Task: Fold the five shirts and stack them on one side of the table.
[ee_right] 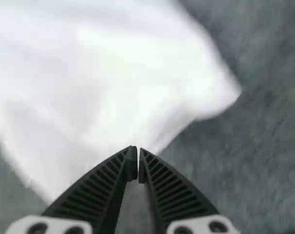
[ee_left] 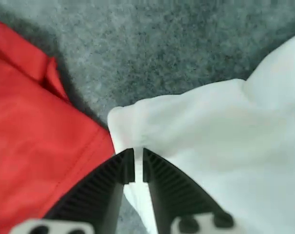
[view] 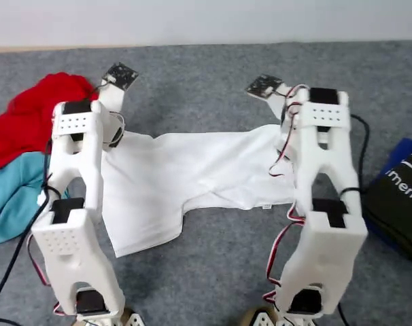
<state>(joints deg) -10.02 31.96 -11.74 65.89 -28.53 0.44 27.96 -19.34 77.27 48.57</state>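
Closest to the high camera, two white arms are standing side by side at the near edge of the grey table (view: pixel 213 272), the left arm (view: pixel 73 204) leaning over the left end of the white shirt (view: pixel 192 176) and the right arm (view: pixel 321 197) over its right end. That white shirt is lying spread out but rumpled across the middle of the table between them, with one flap trailing toward the near edge beside the left arm. The left gripper (ee_left: pixel 138 163) is hovering over the shirt's edge: its fingers are drawn almost together, leaving a thin slit with white cloth showing in it and more cloth running underneath. Just beside that edge, the red shirt (view: pixel 36 112) is lying bunched at the far left of the table, and the teal shirt (view: pixel 12 190) is lying against its nearer side, running off the left edge of the high view. The right gripper (ee_right: pixel 138 163) is hanging with its fingers pressed together, the tips sitting right at the border of the white cloth where it is meeting the grey surface; whether any cloth is caught between them I cannot tell. Over at the right edge of the table, a dark garment (view: pixel 396 204) is lying folded close by the right arm, with a blue garment (view: pixel 404 153) peeking out behind it.
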